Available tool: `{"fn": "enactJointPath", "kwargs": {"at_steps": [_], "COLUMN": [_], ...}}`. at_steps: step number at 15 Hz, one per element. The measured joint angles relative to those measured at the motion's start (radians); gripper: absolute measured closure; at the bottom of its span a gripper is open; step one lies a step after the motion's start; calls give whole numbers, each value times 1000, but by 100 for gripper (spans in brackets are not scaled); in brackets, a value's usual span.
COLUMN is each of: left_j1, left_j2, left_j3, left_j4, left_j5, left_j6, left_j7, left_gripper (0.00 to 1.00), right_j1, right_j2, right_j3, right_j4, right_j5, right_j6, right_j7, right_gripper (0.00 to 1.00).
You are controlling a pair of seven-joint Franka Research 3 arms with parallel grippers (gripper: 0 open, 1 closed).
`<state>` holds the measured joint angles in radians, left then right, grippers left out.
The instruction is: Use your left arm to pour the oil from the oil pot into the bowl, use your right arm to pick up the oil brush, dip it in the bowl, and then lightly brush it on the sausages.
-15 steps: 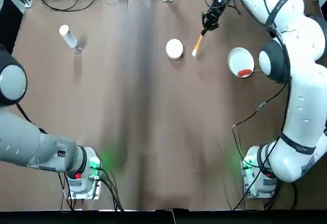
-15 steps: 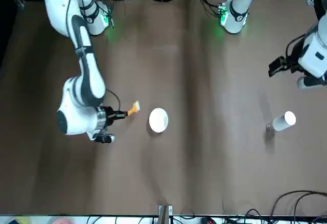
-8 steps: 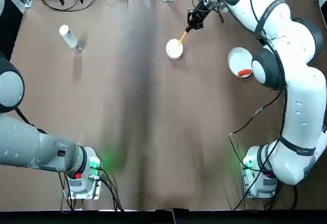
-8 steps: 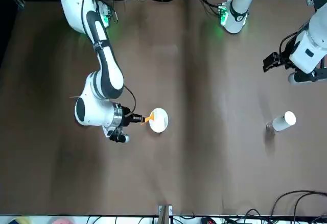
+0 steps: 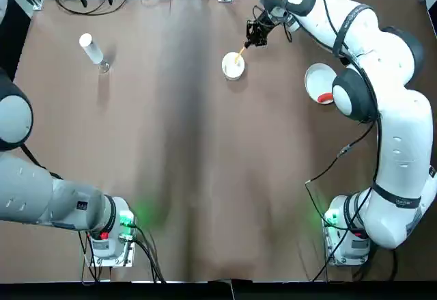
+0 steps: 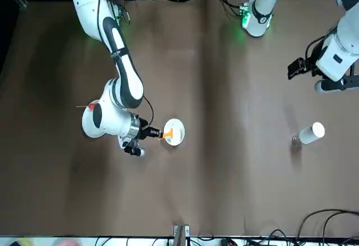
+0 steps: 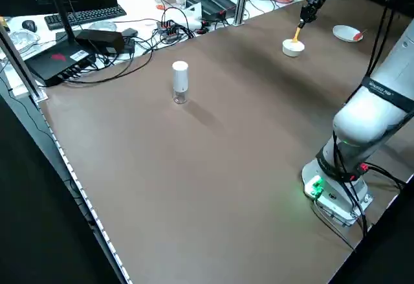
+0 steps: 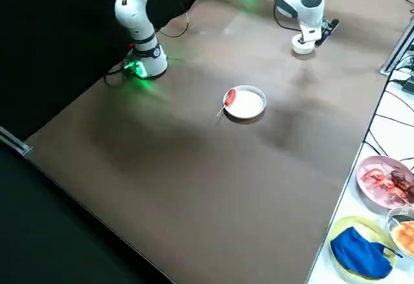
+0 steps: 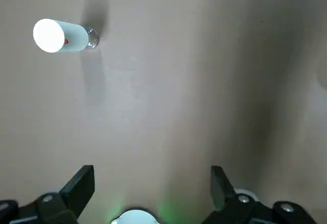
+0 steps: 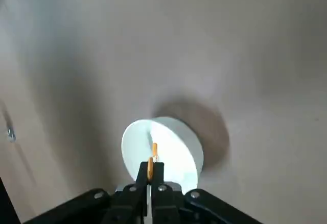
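My right gripper (image 5: 256, 32) is shut on the yellow-orange oil brush (image 5: 241, 50), whose tip is down inside the small white bowl (image 5: 227, 70) at the table's far middle. The right wrist view shows the brush (image 10: 152, 157) rising from between the closed fingers over the bowl (image 10: 179, 147). The oil pot (image 5: 92, 50), a clear bottle with a white cap, stands upright at the far left. My left gripper (image 9: 152, 180) hovers open, well short of the oil pot (image 9: 64, 35). The red sausage (image 5: 326, 98) lies on the white plate (image 5: 319, 74) at the right.
Cables, a keyboard and boxes (image 7: 84, 35) lie along the far edge. Dishes of food and a blue cloth (image 8: 362, 251) sit off the table's right far corner. The arm bases (image 5: 109, 235) with green lights stand at the near edge.
My right gripper has carried the brush leftward from beside the bowl until its tip went into the bowl. The left gripper has shifted slightly; the oil pot has not moved.
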<state>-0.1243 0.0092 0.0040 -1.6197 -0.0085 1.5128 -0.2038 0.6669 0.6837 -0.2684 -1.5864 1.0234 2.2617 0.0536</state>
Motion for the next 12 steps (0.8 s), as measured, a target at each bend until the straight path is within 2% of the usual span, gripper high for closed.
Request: {"fn": "enactJointPath", "kwargs": {"at_steps": [3,8,12], "left_j1": [4,4,4], "left_j2": [1,9,12], "left_j3": [0,0,-1], "left_j4": [0,0,0], "left_j5": [0,0,0], "left_j6": [1,1,2], "left_j7": [0,-2,-2], "left_gripper": [0,0,0], "right_j1": [18,30,29], "right_j2": [2,2,2], "right_j3": [2,1,-1], "right_j4": [-39,-49,-50], "right_j5": [43,50,51], "right_j6": [60,71,70], "right_j7": [12,27,31], "right_gripper": [96,94,59]}}
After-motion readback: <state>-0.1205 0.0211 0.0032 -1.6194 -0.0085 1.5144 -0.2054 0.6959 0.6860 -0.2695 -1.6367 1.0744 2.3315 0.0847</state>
